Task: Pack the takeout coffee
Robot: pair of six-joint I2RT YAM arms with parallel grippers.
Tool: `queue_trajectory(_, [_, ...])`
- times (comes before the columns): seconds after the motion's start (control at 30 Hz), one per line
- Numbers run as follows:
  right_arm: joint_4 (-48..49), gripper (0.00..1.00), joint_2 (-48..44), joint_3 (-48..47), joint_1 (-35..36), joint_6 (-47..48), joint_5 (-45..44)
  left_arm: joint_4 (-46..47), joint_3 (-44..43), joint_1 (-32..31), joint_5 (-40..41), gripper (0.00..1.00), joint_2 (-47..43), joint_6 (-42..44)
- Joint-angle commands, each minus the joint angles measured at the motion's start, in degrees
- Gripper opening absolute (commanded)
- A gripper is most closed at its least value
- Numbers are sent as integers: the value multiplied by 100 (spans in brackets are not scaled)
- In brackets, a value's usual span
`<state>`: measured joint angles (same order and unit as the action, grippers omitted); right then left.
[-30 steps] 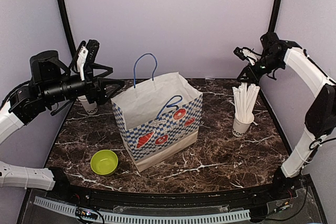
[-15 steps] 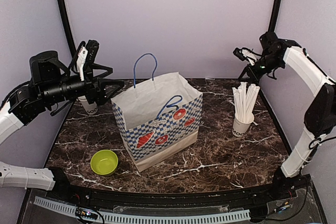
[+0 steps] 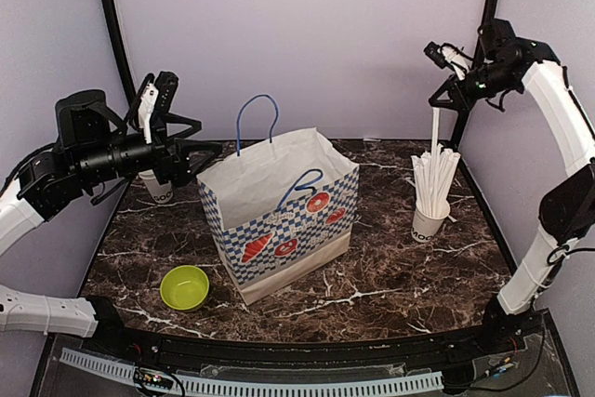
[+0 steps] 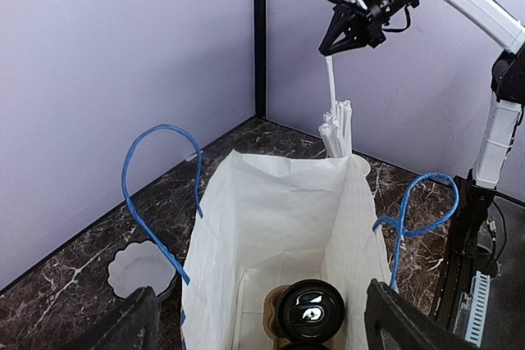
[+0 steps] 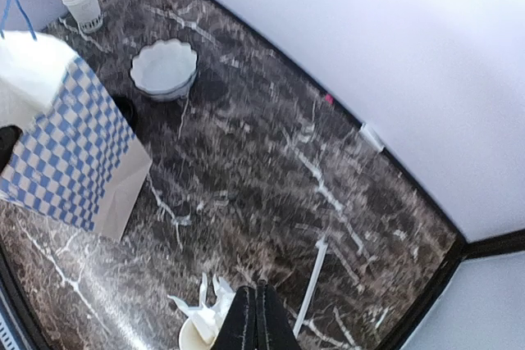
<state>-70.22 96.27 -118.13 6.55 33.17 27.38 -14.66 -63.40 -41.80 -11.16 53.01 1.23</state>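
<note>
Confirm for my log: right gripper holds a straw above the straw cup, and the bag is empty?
Not empty: the left wrist view shows a black-lidded cup inside the bag. The right gripper does hold a straw above the straw cup.

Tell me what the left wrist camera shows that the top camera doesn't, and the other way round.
Only the left wrist view looks down into the paper bag: a takeout coffee with a black lid stands at the bottom, and a white scalloped bowl sits beside the bag. Only the top view shows the green bowl and a white paper cup behind the left arm. Both show the paper bag with its blue handles and the right gripper holding one straw up above the straw cup.
</note>
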Motion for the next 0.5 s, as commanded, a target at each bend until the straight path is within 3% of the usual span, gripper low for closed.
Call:
queue_trajectory(0.0, [-60, 0, -486, -821, 40, 68, 598, 37, -252, -16, -3, 89, 178, 8])
queue_trajectory(0.23, [566, 0, -859, -1759, 54, -323, 1468, 79, -505, -18, 73, 88, 465, -52])
queue_trajectory(0.37, [1865, 0, -1242, -1328, 55, -1143, 2409, 145, -560, -20, 165, 89, 502, -87])
queue_trajectory(0.47, [3143, 0, -1295, -905, 54, -2504, 3442, 175, -580, -19, 277, 89, 514, -88])
